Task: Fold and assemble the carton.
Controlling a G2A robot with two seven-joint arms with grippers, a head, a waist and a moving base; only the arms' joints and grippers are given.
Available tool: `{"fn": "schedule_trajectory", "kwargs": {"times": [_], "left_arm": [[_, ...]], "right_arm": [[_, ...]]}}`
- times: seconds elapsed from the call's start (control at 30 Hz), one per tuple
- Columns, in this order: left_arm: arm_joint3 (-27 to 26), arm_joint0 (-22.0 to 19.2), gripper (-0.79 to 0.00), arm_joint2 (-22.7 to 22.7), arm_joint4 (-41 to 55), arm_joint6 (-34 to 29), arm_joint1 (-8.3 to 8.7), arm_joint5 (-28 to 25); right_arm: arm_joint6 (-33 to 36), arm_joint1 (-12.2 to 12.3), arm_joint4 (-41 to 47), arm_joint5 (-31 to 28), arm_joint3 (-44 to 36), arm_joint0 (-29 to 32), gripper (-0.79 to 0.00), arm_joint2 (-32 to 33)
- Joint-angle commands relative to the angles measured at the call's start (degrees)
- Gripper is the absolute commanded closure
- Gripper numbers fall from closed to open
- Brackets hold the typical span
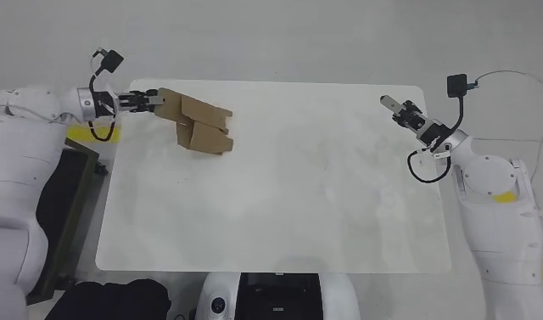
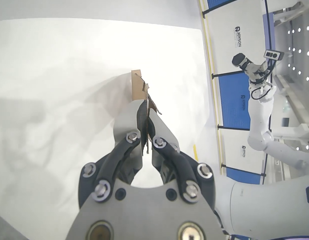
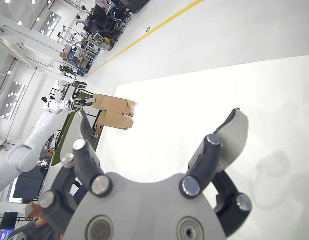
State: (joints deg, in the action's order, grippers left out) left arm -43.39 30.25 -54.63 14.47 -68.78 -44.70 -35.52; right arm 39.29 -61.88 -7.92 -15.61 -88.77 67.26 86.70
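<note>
A flat brown cardboard carton [image 1: 199, 123] lies partly lifted at the far left part of the white table [image 1: 280, 210], its panels bent along the creases. My left gripper [image 1: 159, 101] is shut on the carton's left edge. In the left wrist view the cardboard edge [image 2: 137, 86] runs edge-on between the closed fingers [image 2: 129, 118] of my left gripper [image 2: 146, 116]. My right gripper [image 1: 389, 101] hovers open over the table's far right corner, holding nothing. The right wrist view shows its spread fingers [image 3: 234, 131] and, far off, the carton [image 3: 114, 112].
A dark green rack [image 1: 68, 210] stands off the table's left side. A dark cloth [image 1: 110, 301] lies near the front left corner. The table's middle and front are bare white surface.
</note>
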Motion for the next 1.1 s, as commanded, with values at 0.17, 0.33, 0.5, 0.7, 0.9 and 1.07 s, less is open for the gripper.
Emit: {"fn": "schedule_trajectory", "kwargs": {"times": [0.17,0.33,0.5,0.7,0.9,1.07], "left_arm": [[-4.6,-1.4,0.000,3.7,0.0,0.2,-1.67,-0.2],[-8.5,-1.7,0.000,5.0,1.2,-0.2,-2.16,0.2],[-14.6,-0.9,0.000,4.7,3.6,-0.9,-1.63,0.9],[-22.5,0.9,0.000,2.5,6.0,-0.8,-0.45,0.9],[-29.0,2.8,0.000,0.5,6.5,2.9,-0.12,2.3],[-33.3,4.0,0.000,-0.2,6.2,4.4,-0.10,4.8]], "right_arm": [[0.0,0.0,0.0,0.0,0.0,0.0,-0.785,0.0],[0.0,0.0,0.0,0.0,0.0,0.0,-0.785,0.0],[0.0,0.0,0.0,0.0,0.0,0.0,-0.785,0.0],[0.0,0.0,0.0,0.0,0.0,0.0,-0.785,0.0],[0.0,0.0,0.0,0.0,0.0,0.0,-0.785,0.0],[0.0,0.0,0.0,0.0,0.0,0.0,-0.785,0.0]]}}
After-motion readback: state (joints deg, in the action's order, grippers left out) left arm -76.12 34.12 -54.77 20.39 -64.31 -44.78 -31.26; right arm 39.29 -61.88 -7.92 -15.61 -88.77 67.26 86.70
